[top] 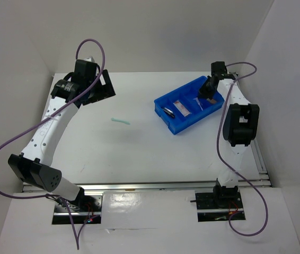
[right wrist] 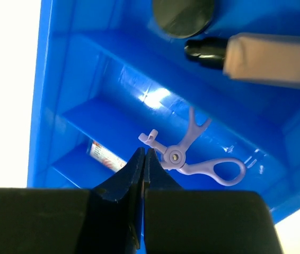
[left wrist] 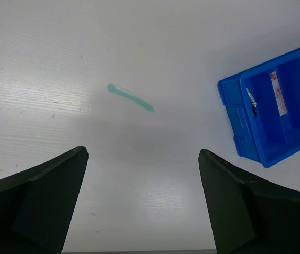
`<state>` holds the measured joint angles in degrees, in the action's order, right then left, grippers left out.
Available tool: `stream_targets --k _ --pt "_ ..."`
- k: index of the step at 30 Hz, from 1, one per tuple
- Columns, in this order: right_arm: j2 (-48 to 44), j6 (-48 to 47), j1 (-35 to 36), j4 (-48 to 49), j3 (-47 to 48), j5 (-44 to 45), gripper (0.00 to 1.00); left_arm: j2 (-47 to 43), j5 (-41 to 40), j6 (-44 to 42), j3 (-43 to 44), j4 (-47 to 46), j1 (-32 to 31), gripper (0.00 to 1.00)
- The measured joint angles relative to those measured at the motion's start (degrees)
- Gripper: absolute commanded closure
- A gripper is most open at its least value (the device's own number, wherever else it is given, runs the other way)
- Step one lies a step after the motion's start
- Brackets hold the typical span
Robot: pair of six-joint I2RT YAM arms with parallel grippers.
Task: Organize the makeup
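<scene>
1. Mint-green stick [top: 121,121] is the only makeup item lying out on the table [top: 139,159]. It sits alone on bare surface, between the left arm and the blue bin [top: 177,127], and touches neither.
2. Already in the bin, per the right wrist view:
   - round black pot [right wrist: 183,16] and tan cylinder with black end [right wrist: 269,58] in one compartment
   - purple looped piece [right wrist: 192,156] in the next
   - clear pinkish packet [right wrist: 105,153] in the one beyond that
3. Left gripper [left wrist: 142,153]: jaws spread wide, nothing between them. It hangs above the table with the stick ahead of it in its own view, beyond the fingertips and a little left of centre.
4. Right gripper [right wrist: 143,159]: fingers pressed together and holding nothing, tips down in the bin just beside the purple looped piece. Can't tell whether they touch it.
5. Key relation: the left gripper is clearly nearer the stick, and the right gripper is well apart from it on the far side of the bin. My read is that the pick is the left arm's.
6. Stick's long axis runs upper-left to lower-right in the left wrist view, so it is closer to in line with the finger gap than across it. Likely needs a wrist roll so the jaws close across the thin width, then forward and down.
7. Risk: the stick is thin and lies flat, so the pads must come almost to the table or they close above it.
</scene>
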<state>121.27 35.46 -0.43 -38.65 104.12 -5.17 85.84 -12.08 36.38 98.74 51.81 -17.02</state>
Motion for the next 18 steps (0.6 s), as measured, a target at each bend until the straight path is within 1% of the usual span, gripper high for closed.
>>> stream_targets --k 6,11,12,13,15,17,18 --pt "-0.09 2.71 -0.76 0.63 -0.04 -0.42 1.00 0.00 0.00 0.00 0.00 0.00 0.00 0.00" --pt "-0.09 4.37 0.35 1.84 -0.04 1.79 1.00 0.00 -0.02 0.00 0.00 0.02 0.00 0.00" --pt "-0.09 4.63 0.68 1.99 -0.04 2.43 0.96 0.00 -0.04 0.00 0.00 0.02 0.00 0.00" --pt "-0.04 5.01 1.11 2.27 -0.04 3.04 0.86 0.00 -0.04 0.00 0.00 0.02 0.00 0.00" --pt "0.02 5.44 2.08 3.04 -0.02 3.80 0.76 0.00 -0.07 0.00 0.00 0.02 0.00 0.00" --pt "0.07 5.31 3.30 3.63 0.33 4.50 0.59 0.00 -0.07 0.00 0.00 0.02 0.00 0.00" --pt "0.09 5.35 3.85 3.69 0.63 4.72 0.52 0.02 -0.04 0.00 0.00 0.02 0.00 0.00"
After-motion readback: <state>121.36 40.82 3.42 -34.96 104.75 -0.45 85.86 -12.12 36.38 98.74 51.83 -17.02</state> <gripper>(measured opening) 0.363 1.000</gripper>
